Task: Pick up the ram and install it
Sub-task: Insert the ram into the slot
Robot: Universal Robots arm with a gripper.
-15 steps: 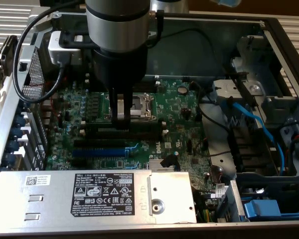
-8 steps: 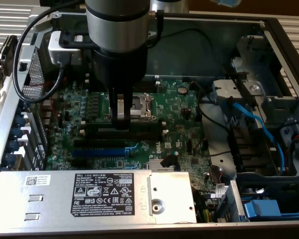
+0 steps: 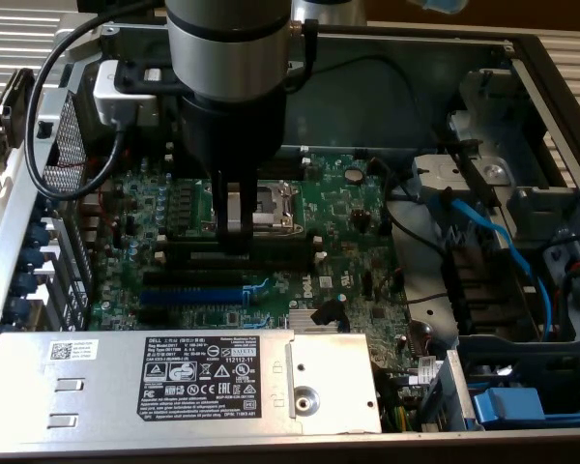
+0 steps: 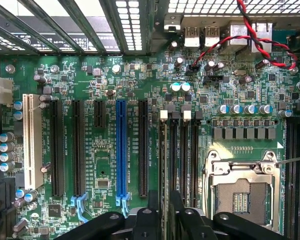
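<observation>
Green, light, stiff yet fragile, the narrow ram stick (image 3: 271, 249) seemingly stands slotted at the silver socket's (image 3: 271, 203) six o'clock in the exterior view, best pinched by its edges; whether the black end effector (image 3: 234, 242) grips it cannot be told.

One blue expansion slot (image 4: 121, 150), one white slot (image 4: 32, 142) well apart from it, three black slots (image 4: 77, 147) between those two, five further black slots (image 4: 142, 150) between blue expansion slot and one processor socket (image 4: 242, 192), one claw (image 3: 234, 237).
</observation>
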